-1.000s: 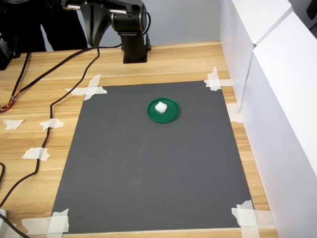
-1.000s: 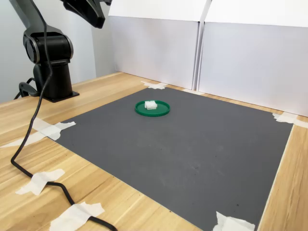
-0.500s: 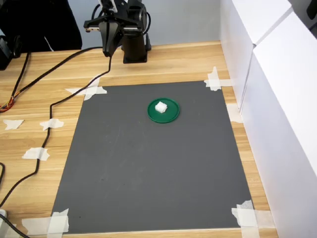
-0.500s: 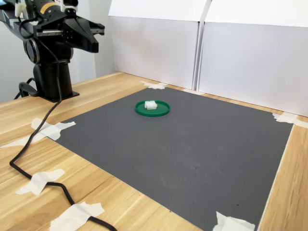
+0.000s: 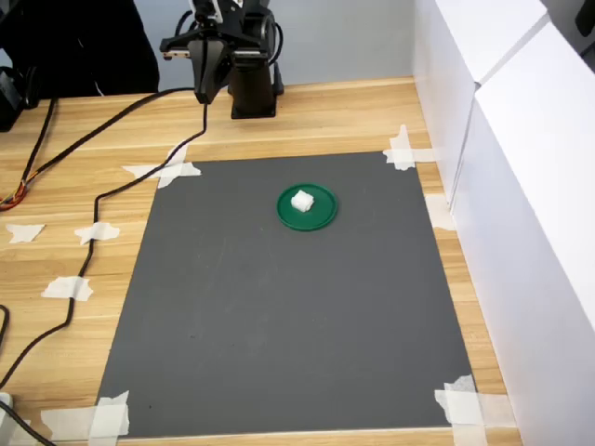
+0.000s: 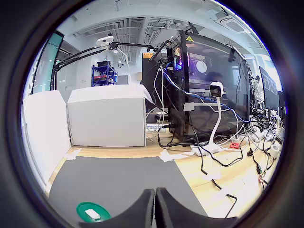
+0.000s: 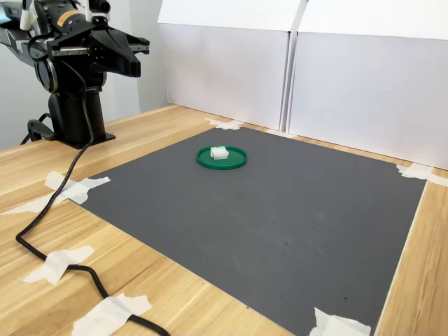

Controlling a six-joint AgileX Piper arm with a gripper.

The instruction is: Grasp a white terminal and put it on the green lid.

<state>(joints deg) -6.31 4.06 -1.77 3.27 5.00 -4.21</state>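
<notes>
The white terminal (image 5: 301, 200) rests on the green lid (image 5: 322, 215), a little off its centre, on the far half of the dark grey mat. Both also show in the second exterior view, terminal (image 7: 219, 152) on lid (image 7: 236, 162), and small in the wrist view, terminal (image 6: 92, 215) on lid (image 6: 84, 209). My gripper (image 5: 204, 91) hangs high in front of the arm's base, well back from the lid and toward the first exterior view's left. In the wrist view its fingers (image 6: 145, 211) lie pressed together, shut on nothing. The second exterior view shows the gripper (image 7: 145, 47) at upper left.
The grey mat (image 5: 279, 316) is taped to a wooden table (image 5: 84, 186). A black cable (image 5: 102, 190) trails from the arm over the table at the first exterior view's left. White panels (image 5: 521, 158) wall off the first exterior view's right. The arm's base (image 5: 253, 88) stands behind the mat.
The arm folded back down from its raised pose, bringing the gripper down and back toward the base; since half a second ago it has barely shifted. Terminal and lid stayed put.
</notes>
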